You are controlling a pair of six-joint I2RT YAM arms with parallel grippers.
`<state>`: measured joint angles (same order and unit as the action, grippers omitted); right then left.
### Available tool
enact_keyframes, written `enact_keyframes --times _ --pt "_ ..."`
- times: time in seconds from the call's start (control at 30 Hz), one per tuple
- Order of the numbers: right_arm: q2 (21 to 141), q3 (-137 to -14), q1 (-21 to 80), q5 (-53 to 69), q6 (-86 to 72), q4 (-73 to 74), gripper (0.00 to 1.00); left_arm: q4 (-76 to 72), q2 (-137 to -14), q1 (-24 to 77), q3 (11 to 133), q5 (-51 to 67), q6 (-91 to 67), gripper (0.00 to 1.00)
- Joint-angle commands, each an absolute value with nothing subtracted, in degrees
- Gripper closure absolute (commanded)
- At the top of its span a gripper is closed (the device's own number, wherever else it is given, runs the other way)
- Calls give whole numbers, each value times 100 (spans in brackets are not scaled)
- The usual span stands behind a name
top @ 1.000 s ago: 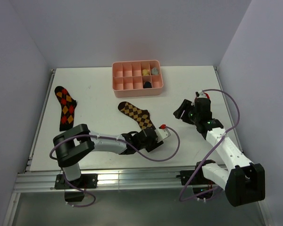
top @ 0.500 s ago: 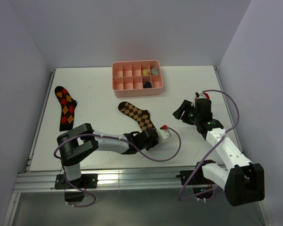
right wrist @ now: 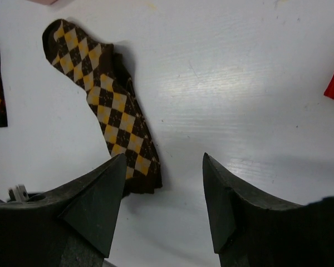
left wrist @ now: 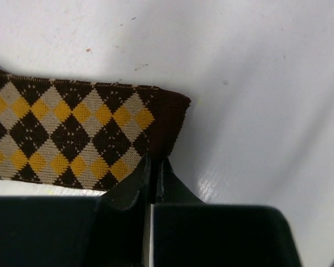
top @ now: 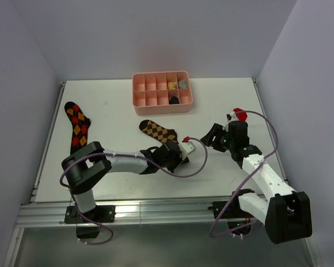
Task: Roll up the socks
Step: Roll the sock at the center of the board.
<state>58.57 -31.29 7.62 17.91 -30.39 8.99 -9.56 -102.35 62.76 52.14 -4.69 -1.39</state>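
"Where is the tan sock (top: pixel 157 131)?"
"It lies in the middle of the bench (top: pixel 117 111), in front of the pink tray (top: pixel 134 94)."
"What are the left fingers (left wrist: pixel 128 189) doing?"
"They are squeezed tight on its dark cuff end."
"And the right fingers (right wrist: pixel 100 194)?"
"Spread wide, holding nothing, near that sock."
"The other socks?"
"The orange-diamond sock (top: pixel 78 127) lies far left. The red sock (top: pixel 240 114) is by the right arm."

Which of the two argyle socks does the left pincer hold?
The black sock with tan diamonds, mid-table; the left pincer is shut on its plain dark end. The red-orange one lies untouched at the left edge.
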Motion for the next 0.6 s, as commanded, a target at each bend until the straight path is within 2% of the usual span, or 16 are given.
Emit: enact_keyframes --times 0.0,0.2,0.37,0.57 --pt "5748 -2927 738 2082 -3023 624 36 -879 -9914 5872 5221 578 -825 100" --pt "5871 -2699 870 2311 -3295 352 36 -1046 -9923 5107 5238 1834 -1888 100" --pt "5950 -2566 1125 2128 -3708 36 36 -950 -10081 4756 5370 2241 -2556 100" --pt "6248 -2698 1959 1618 -3858 -237 37 -1046 -10380 4395 5423 2909 -3163 100"
